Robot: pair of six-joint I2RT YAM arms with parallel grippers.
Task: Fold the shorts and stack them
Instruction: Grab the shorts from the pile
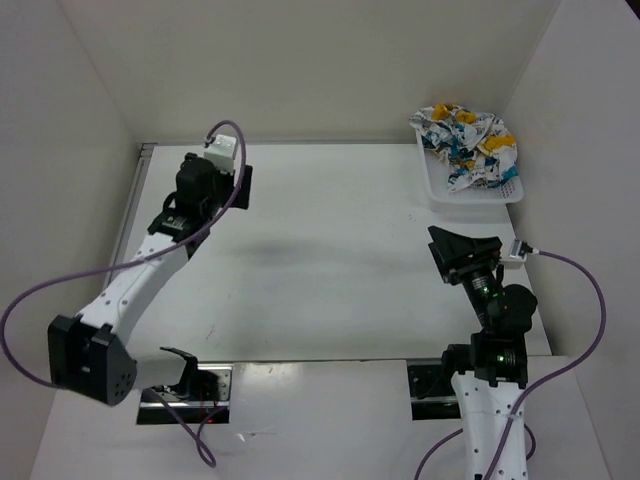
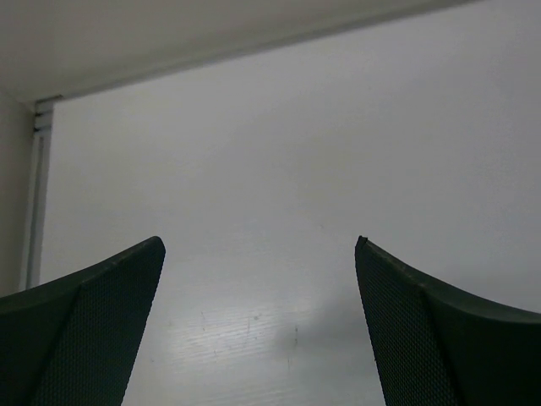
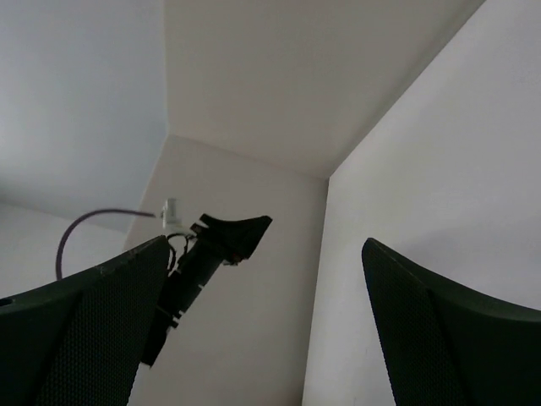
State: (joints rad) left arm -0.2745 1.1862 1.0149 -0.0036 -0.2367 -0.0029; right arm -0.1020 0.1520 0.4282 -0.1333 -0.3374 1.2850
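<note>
Shorts (image 1: 468, 145) crumpled, half-buried in basket (image 1: 478, 198).

The left gripper (image 2: 259, 245) is seen with its two dark, textured fingers (image 2: 93, 338) spread wide apart above the white table (image 2: 279, 161), which is bounded by a pale wall (image 2: 169, 34) and, at left, a metal strip (image 2: 37, 194).

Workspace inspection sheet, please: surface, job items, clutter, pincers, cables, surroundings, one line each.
Surface: white tabletop, faint smudges.
Job's things: crumpled white fabric shorts with teal, yellow and black print, heaped unfolded in the white plastic mesh basket at the far right corner.
Clutter: nothing seen.
Grippers: left pincer open, empty; right pincer open, empty.
Cables: purple cables loop beside both arms.
Surroundings: plain white walls.
</note>
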